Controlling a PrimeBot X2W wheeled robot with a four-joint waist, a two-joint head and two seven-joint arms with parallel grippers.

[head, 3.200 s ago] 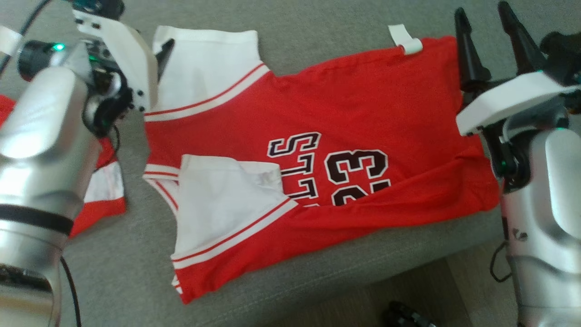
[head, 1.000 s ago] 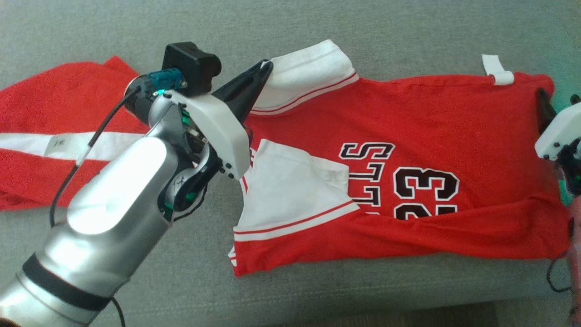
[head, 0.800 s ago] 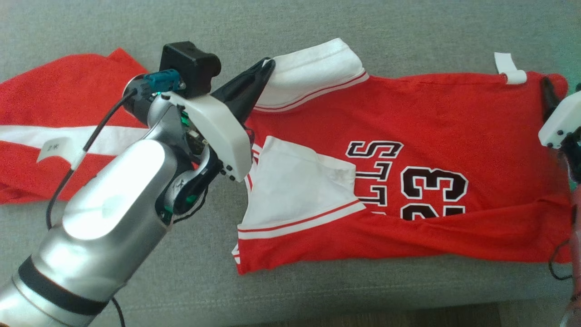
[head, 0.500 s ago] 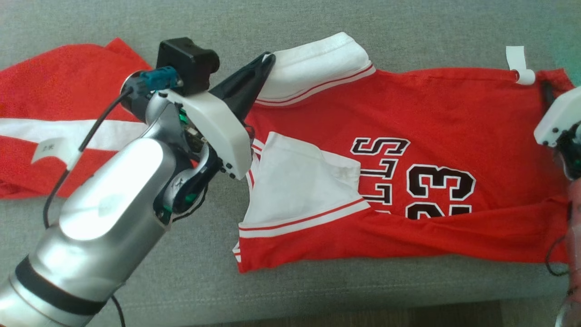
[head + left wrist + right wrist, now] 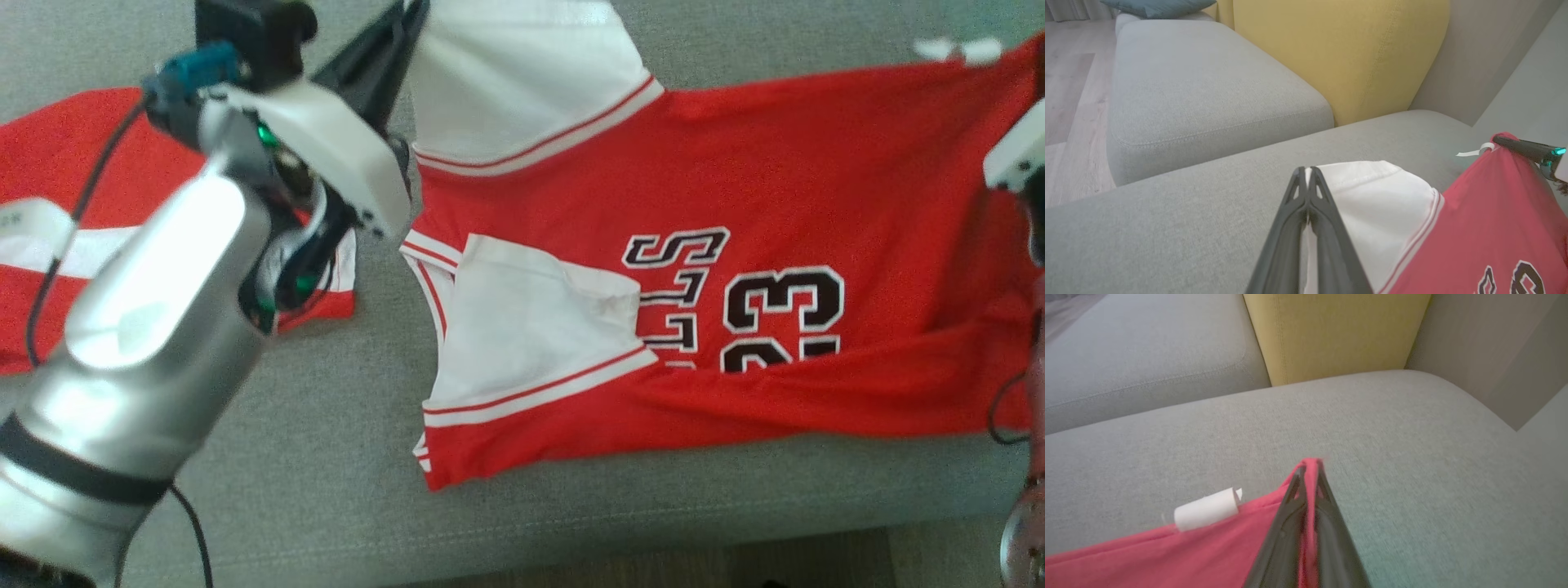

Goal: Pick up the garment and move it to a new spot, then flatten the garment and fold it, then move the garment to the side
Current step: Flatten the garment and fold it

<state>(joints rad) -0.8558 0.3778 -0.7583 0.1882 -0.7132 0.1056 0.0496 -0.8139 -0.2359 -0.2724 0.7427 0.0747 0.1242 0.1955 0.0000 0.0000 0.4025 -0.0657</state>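
Left gripper [image 5: 1307,170] is clamped tight on the jersey's [image 5: 735,180] white sleeve [image 5: 506,82], and right gripper [image 5: 1309,467] is pinched on its red hem corner [image 5: 1312,461]. The jersey is spread across the grey sofa seat [image 5: 286,457]. Risk, in my judgement: the right pinch is thin and may slip under tension. A second ago I had those right jaws open.

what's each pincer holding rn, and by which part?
Both grip the red-and-white fabric basketball jersey: left pincer is shut on the edge of its white sleeve, right pincer on its red hem corner beside the white label.
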